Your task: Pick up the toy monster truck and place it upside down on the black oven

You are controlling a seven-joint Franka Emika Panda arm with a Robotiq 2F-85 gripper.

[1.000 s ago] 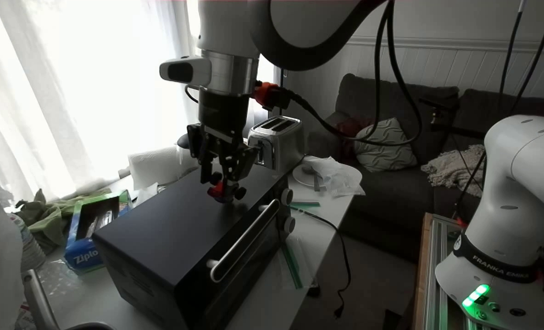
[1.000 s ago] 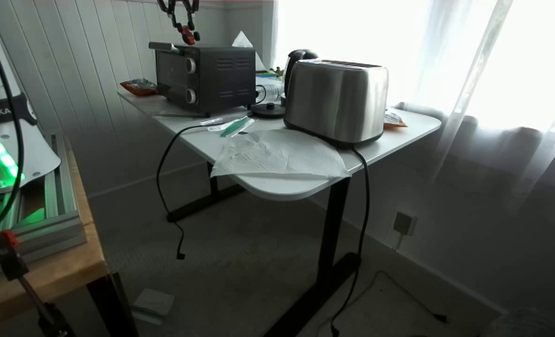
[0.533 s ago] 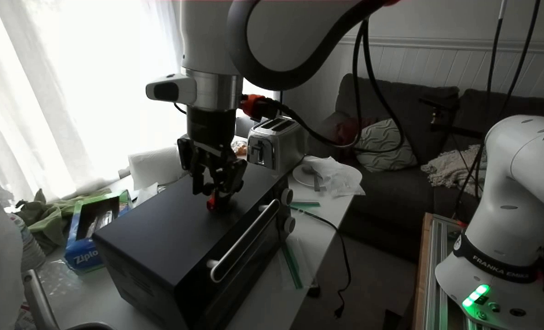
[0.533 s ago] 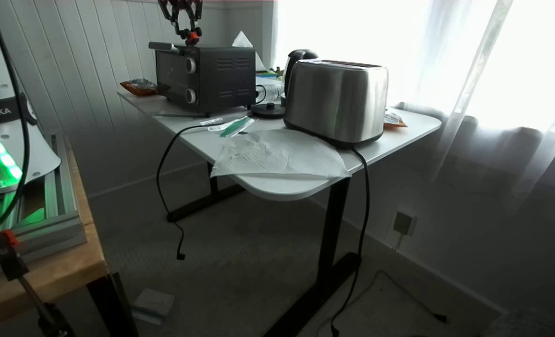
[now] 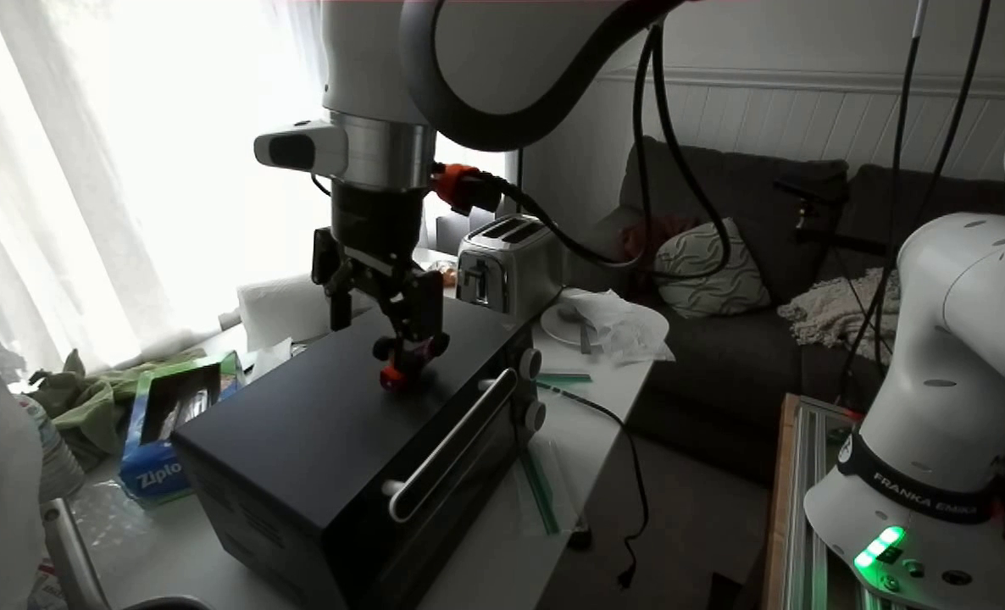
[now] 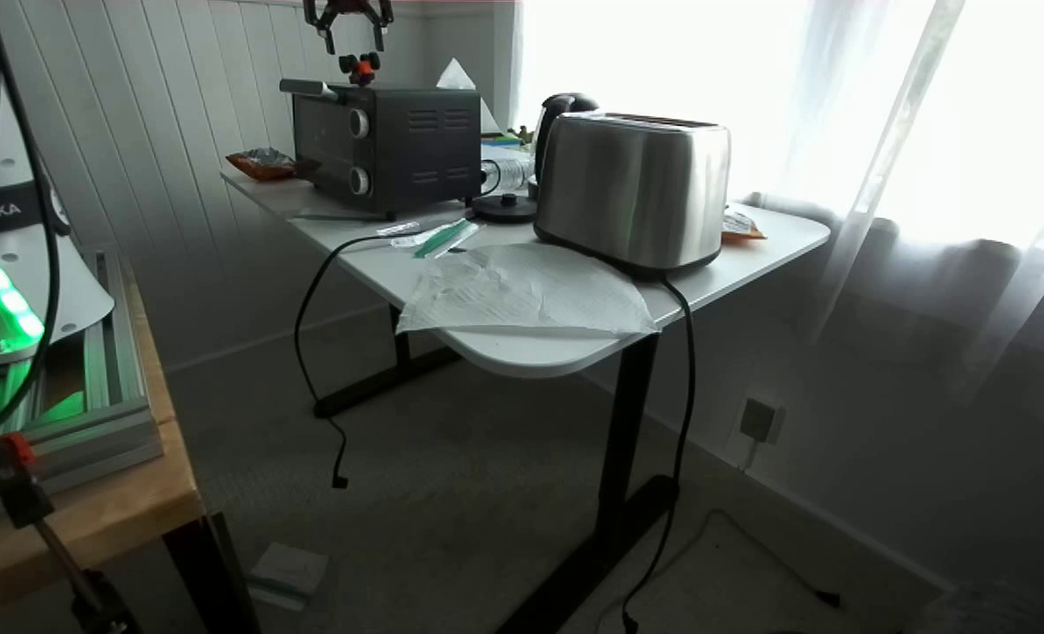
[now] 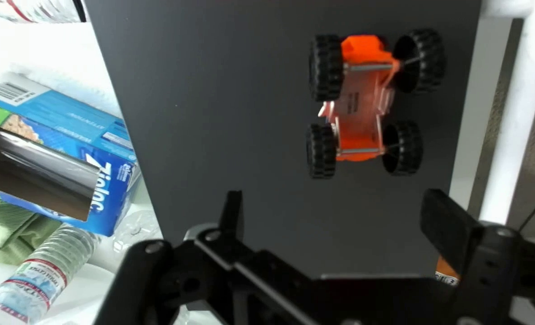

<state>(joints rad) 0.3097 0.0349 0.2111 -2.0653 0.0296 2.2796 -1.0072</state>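
Observation:
The toy monster truck lies wheels-up on top of the black oven, its orange underside and chunky black wheels facing the wrist camera. In both exterior views the truck rests on the oven's top, toward the side with the knobs. My gripper stands open, its fingers wide apart with nothing between them. A small gap separates the fingertips from the wheels below, as an exterior view shows. From another angle, one finger overlaps part of the truck.
The oven's silver bar handle juts from its front edge. A silver toaster stands beyond the knob side. Behind the oven are a blue Ziploc box and a water bottle. A plate with plastic wrap lies near the toaster.
A second ago the gripper held the truck above the oven. It came down to the oven top, the fingers spread and let go, and the gripper rose slightly.

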